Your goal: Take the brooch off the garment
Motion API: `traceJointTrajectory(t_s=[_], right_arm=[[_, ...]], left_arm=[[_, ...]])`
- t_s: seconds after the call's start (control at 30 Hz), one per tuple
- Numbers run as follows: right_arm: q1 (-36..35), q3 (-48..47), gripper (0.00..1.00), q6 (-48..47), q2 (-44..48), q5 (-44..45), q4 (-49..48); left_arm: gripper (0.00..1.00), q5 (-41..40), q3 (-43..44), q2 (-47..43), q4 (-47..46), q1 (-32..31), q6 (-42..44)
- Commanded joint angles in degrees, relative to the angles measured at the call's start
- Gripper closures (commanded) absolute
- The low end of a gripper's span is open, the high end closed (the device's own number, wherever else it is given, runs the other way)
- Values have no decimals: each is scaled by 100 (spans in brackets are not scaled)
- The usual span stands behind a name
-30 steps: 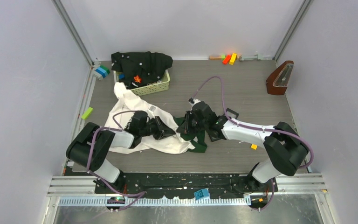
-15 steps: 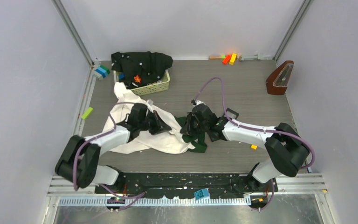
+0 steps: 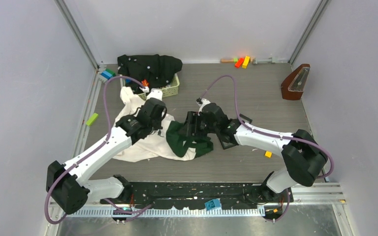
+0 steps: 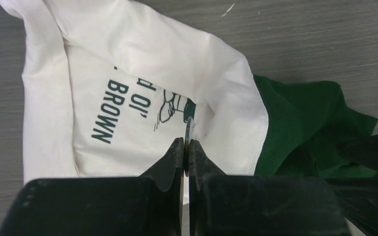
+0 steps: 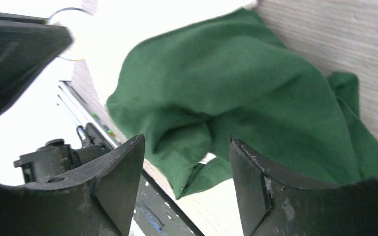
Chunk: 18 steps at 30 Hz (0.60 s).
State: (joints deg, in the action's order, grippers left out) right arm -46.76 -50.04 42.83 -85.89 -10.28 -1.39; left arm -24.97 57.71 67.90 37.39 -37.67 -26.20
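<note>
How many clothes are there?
2. The white-and-green garment lies in the middle; a black garment drapes over the basket at the back left. More may be hidden in the basket.

Dark green print on the cream garment (image 4: 128, 73)

In the left wrist view the word "BROWN" stands in capitals, turned sideways. Beside it a second line shows only "d Ol'", its start lost under a fold. In the top view, the mark on the blue tag (image 3: 212, 203) at the near rail is too small to read.
</note>
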Motion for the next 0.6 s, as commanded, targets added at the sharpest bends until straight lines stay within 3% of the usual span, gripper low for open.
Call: traceJointTrajectory(t_s=[0.0, 0.1, 0.13, 0.37, 0.57], right_arm=[[56, -307, 31, -40, 189, -256, -894], [112, 48, 30, 248, 515, -141, -1597], [110, 226, 30, 430, 698, 247, -2080], [115, 837, 26, 1607, 1028, 913, -3338], [114, 1197, 30, 2301, 912, 1301, -4560]], left_arm=[[100, -500, -423, -486, -1358, -76, 1012], [100, 90, -1106, -933, -3051, -21, 847], [100, 695, -1474, -1078, -3886, 168, 532], [100, 2755, -2466, -1196, -6876, 1293, -1465], [100, 3109, -2767, -829, -8591, 1456, -2848]])
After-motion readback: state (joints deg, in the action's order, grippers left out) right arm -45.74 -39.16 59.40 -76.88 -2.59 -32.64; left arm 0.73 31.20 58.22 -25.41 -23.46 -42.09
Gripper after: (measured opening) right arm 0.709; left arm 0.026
